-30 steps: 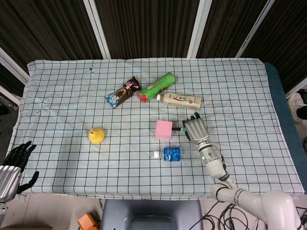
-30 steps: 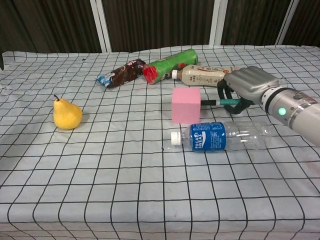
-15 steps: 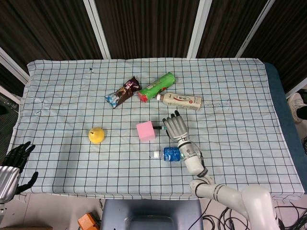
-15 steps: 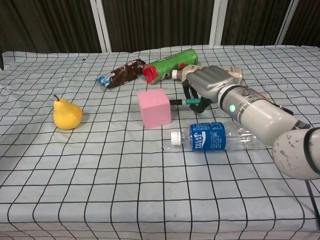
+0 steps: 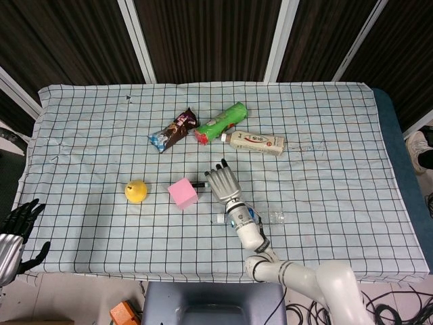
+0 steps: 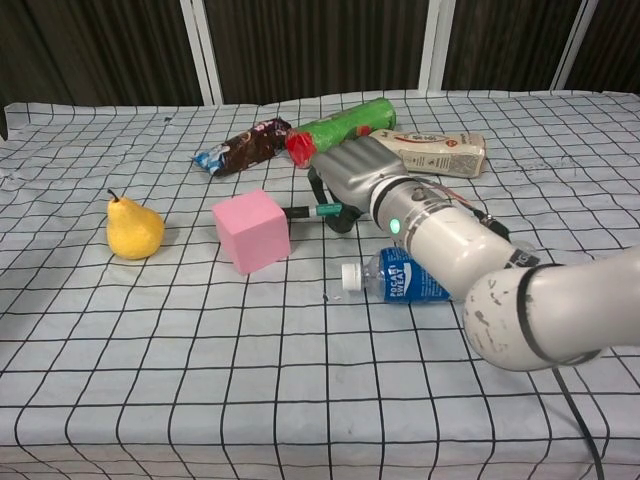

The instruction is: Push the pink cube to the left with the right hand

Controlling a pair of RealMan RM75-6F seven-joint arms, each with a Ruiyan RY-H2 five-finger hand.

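1. My right hand [image 6: 350,175] has its fingers [image 6: 322,192] curled downward side by side, with a slim dark-and-teal marker pen held in it, sticking out sideways toward 9 o'clock in the chest view
2. The tip of that marker pen ends just short of the pink cube [image 6: 251,231], or barely at its right face; I cannot tell from either view whether they touch
3. The pink cube sits on the checked tablecloth [image 6: 150,330] at 9 o'clock from my right hand, turned so a corner faces the chest camera; in the head view the cube [image 5: 183,193] lies at about 8 o'clock from the hand [image 5: 221,183]
4. A yellow pear [image 6: 133,228] stands upright at 9 o'clock from the cube, apart from it
5. My right forearm [image 6: 450,250] runs back toward 4 o'clock and passes over a clear water bottle [image 6: 395,278] with a blue label and white cap lying on its side
6. At 12 o'clock from the hand lie a green tube [image 6: 345,125] with a red end, a dark snack wrapper [image 6: 243,146] to its left, and a beige bottle [image 6: 440,152] to its right
7. My left hand [image 5: 15,227] shows only at the head view's lower left, off the table edge, fingers apart and holding nothing
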